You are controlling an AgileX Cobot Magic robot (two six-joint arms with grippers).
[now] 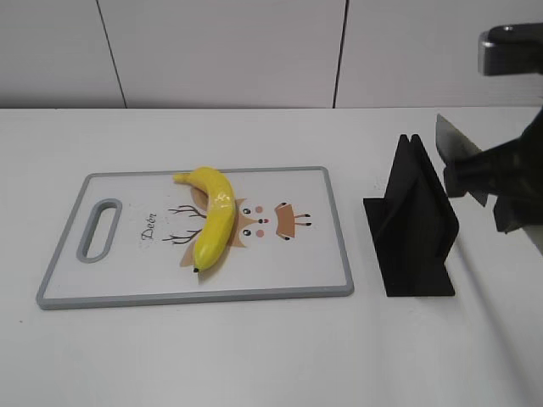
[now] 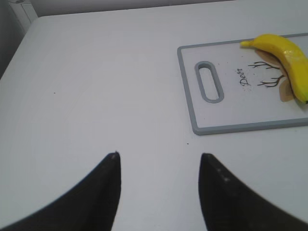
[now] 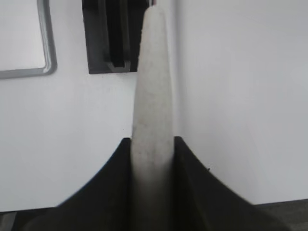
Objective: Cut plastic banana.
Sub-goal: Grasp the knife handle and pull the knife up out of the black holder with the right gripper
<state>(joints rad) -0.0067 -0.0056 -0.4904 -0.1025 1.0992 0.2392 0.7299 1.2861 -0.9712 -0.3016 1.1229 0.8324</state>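
White table (image 1: 254, 356), pale panelled wall (image 1: 221, 51); right gripper (image 3: 153, 159), half cropped, clamps a knife (image 3: 153, 96); left gripper (image 2: 159, 166) gapes empty; plastic banana (image 1: 214, 216) on board (image 1: 322, 263).

Plastic banana (image 1: 213, 217) on cutting board (image 1: 331, 254); right hand (image 1: 475, 174) grips knife (image 1: 454, 142).

- The banana (image 2: 288, 57) was cut off by the left wrist view's right edge.
- The right gripper (image 1: 475, 174) ran past the exterior view's right edge.
- The knife (image 3: 153, 96) looked blurred near the fingers.
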